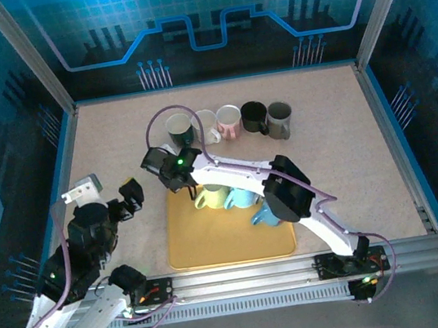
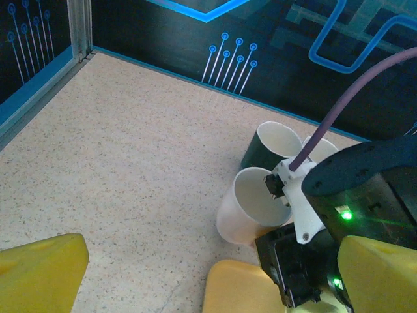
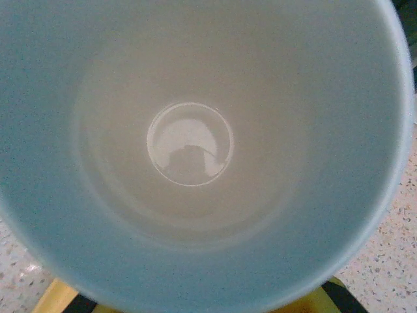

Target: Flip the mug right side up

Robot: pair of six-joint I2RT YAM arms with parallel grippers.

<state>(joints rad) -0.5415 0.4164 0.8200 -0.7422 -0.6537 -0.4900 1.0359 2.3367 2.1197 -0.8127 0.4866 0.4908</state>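
Looking into the white mug, right wrist shows its glossy floor.

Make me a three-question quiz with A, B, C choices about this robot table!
1. Where is the pink mug? A inside another mug; B in the back row; C held in the air.
2. What colour is the tray? A yellow; B red; C purple.
3. How is the left end effector? A open; B shut on a mug; C shut on the tray.
Answers: B, it stands between a white mug and a black mug; A, its bare part looks yellow; A, its fingers stand wide apart.
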